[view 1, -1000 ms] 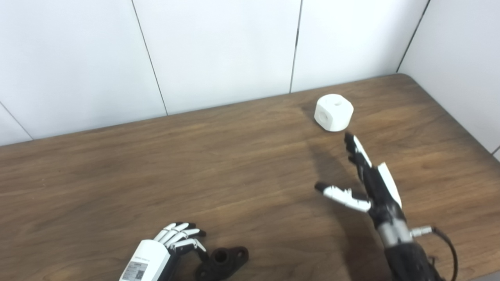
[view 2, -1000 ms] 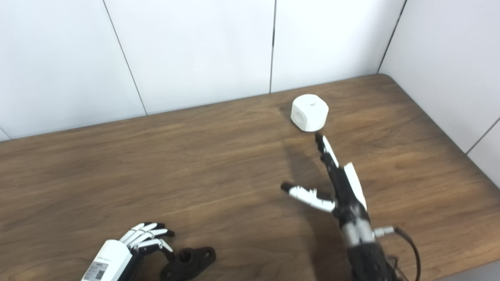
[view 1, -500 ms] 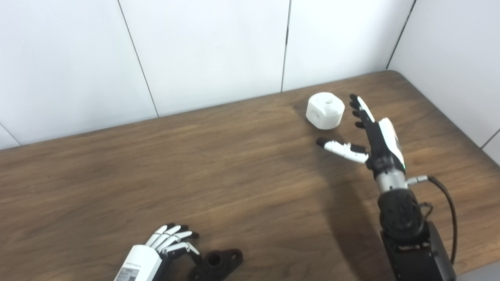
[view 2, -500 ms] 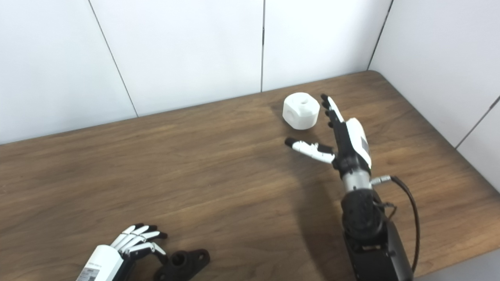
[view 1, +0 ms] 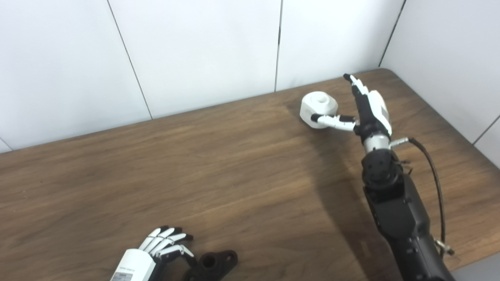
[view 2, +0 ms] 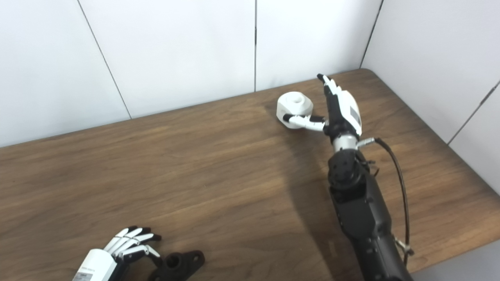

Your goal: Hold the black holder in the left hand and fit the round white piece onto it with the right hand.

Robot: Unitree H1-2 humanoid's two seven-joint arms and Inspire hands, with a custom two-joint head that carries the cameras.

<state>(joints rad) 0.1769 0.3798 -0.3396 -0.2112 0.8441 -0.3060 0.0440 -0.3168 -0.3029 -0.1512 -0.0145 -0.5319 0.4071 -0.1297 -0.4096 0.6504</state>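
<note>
The round white piece (view 1: 318, 107) sits on the wooden table near the back right, with a hole in its top. My right hand (view 1: 361, 109) is right beside it, open: the thumb lies across the piece's near side and the fingers point forward, about level, to its right. The black holder (view 1: 213, 263) lies flat at the table's front edge, left of centre. My left hand (view 1: 162, 249) rests just left of the holder with fingers curled but apart, touching its left end at most; it holds nothing.
White panelled walls close the table (view 1: 195, 168) at the back and on the right. The table's rounded back right corner (view 1: 384, 72) is close behind my right hand. A black cable (view 1: 433, 171) loops off the right forearm.
My right hand has travelled away from me to the white piece, its thumb now against the piece's near side. The camera view has shifted slightly. The left hand and holder have kept their places.
</note>
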